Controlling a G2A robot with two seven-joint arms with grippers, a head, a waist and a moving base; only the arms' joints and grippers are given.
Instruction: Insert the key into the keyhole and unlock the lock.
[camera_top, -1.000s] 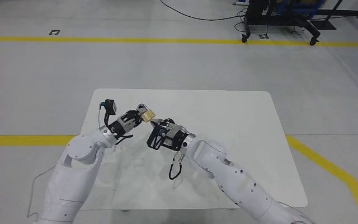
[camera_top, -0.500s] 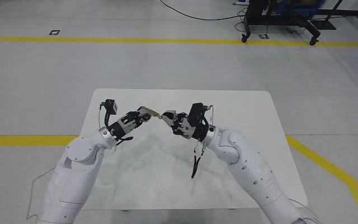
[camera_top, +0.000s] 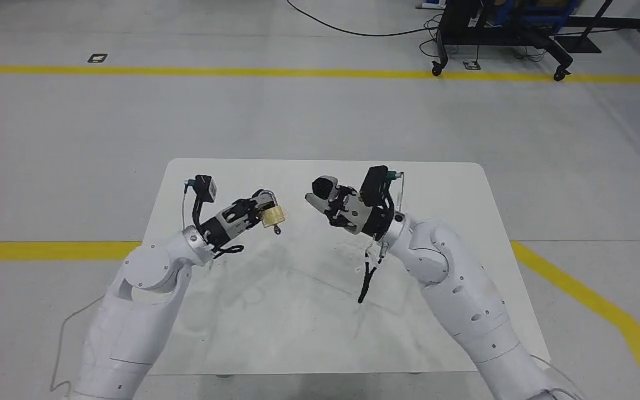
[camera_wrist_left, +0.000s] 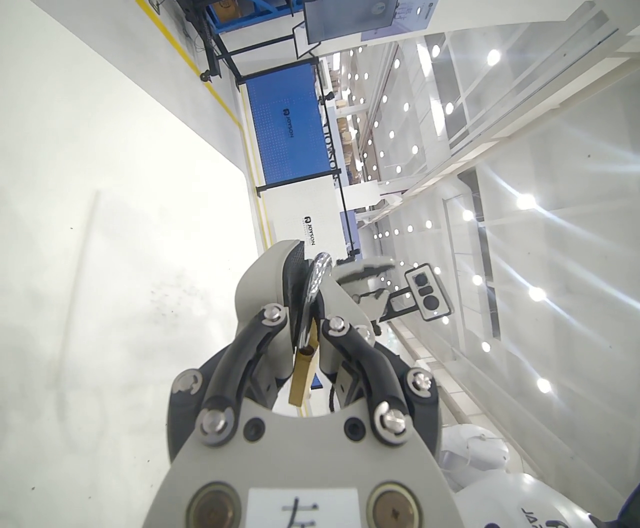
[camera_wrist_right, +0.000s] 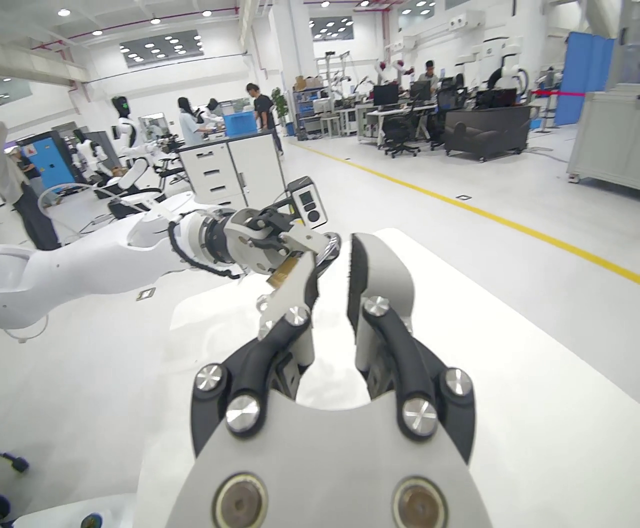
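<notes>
Right gripper, lower centre: fingers spread, nothing between. Just beyond, mid-frame, left gripper clamps the brass lock by its shackle, off the table, likely steadying it for the other arm. What may be the key hangs beneath.

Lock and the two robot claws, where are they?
lock (camera_wrist_left: 303, 372), left wrist view, on its brass body.
left gripper (camera_top: 260, 208), top view, between its fingertips.
right gripper (camera_wrist_right: 334, 265), right wrist view, between its open fingertips.
</notes>
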